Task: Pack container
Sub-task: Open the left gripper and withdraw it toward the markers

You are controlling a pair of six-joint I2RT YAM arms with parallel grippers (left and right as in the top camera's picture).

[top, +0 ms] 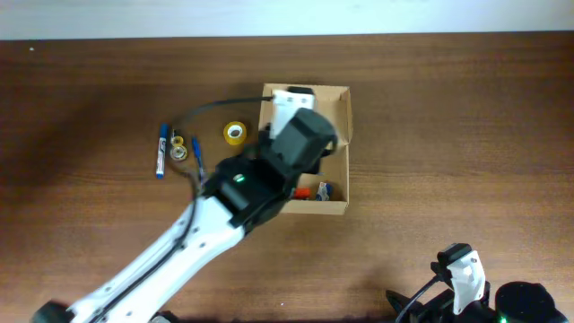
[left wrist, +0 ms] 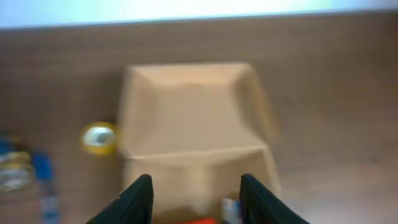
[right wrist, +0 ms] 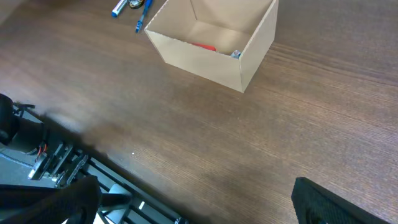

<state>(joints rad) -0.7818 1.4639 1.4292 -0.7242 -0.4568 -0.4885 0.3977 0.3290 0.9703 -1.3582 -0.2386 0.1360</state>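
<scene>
From above, the left arm (top: 208,222) covers most of the container (top: 341,170); only red and blue scraps (top: 320,190) show by its near wall, too small to name. The left wrist view is all blurred, its lower edge cutting the left claw (left wrist: 194,186) and the container's front. The right wrist view's upper edge cuts the pens (right wrist: 122,8) beyond the container

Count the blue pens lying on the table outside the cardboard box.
2. The outer pen lies farthest from the box; the inner pen lies nearer it, beside the left arm. The arm may hide others.
</scene>
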